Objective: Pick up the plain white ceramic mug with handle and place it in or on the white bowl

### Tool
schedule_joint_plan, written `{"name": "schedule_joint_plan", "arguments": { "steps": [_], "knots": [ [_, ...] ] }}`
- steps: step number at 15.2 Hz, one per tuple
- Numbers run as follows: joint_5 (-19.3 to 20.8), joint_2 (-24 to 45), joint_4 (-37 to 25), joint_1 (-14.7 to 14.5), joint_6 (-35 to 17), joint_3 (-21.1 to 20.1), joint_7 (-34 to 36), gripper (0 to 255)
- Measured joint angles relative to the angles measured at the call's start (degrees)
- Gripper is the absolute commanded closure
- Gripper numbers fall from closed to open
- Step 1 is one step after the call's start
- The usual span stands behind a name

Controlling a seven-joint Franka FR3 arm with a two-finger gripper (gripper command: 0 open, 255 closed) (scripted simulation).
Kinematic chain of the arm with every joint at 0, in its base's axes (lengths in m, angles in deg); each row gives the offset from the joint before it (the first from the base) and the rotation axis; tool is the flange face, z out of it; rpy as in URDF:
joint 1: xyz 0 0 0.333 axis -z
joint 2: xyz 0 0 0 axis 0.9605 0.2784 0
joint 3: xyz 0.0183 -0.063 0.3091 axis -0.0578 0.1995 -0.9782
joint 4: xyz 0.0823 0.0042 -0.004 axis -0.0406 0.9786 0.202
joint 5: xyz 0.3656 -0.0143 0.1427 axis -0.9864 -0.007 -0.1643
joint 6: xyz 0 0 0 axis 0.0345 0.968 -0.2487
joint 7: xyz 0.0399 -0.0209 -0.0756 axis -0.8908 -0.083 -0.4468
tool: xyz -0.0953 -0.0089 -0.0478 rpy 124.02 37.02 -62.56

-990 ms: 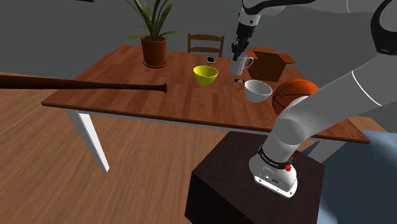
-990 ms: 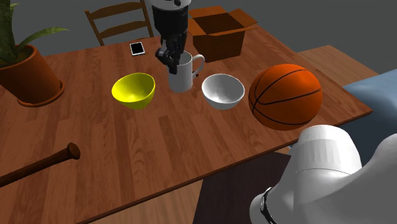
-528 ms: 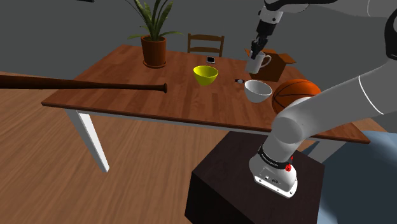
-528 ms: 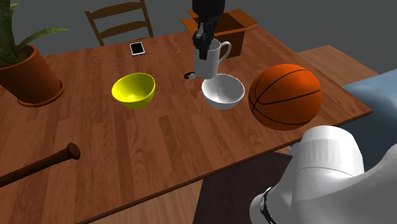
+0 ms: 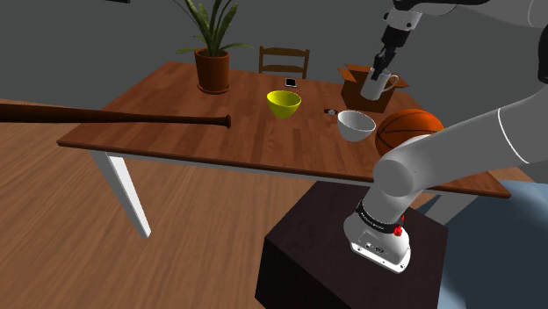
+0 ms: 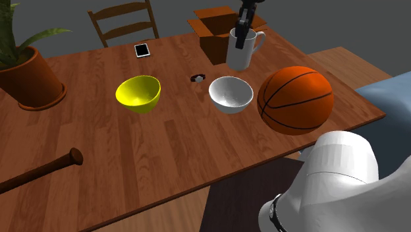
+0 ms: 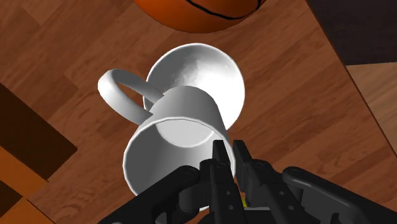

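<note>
White glossy mug with a loop handle (image 6: 241,51) hangs in the air, its wall pinched between the fingers of the black end effector (image 6: 242,31).
It sits upright, clear of the brown wooden counter (image 6: 164,151), near the round white bowl (image 6: 230,93) and covering part of the brown cardboard box (image 6: 212,29). From the wrist camera the mug hides part of the bowl, and the orange basketball (image 7: 191,14) is cut off. A small dark thing (image 6: 197,78) by the bowl I can't make out (too tiny).

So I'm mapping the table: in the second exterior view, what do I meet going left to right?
Plant pot → yellow bowl → white bowl → basketball. The white mug, held in the air, overlaps the white bowl sideways, so I left it out.
</note>
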Motion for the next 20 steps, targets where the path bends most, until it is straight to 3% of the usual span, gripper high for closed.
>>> {"name": "schedule_joint_plan", "arguments": {
  "steps": [20],
  "knots": [
    [3.05, 0.78, 13.83, 1.19, -14.81, 4.65, -0.47, 255]
  ]
}}
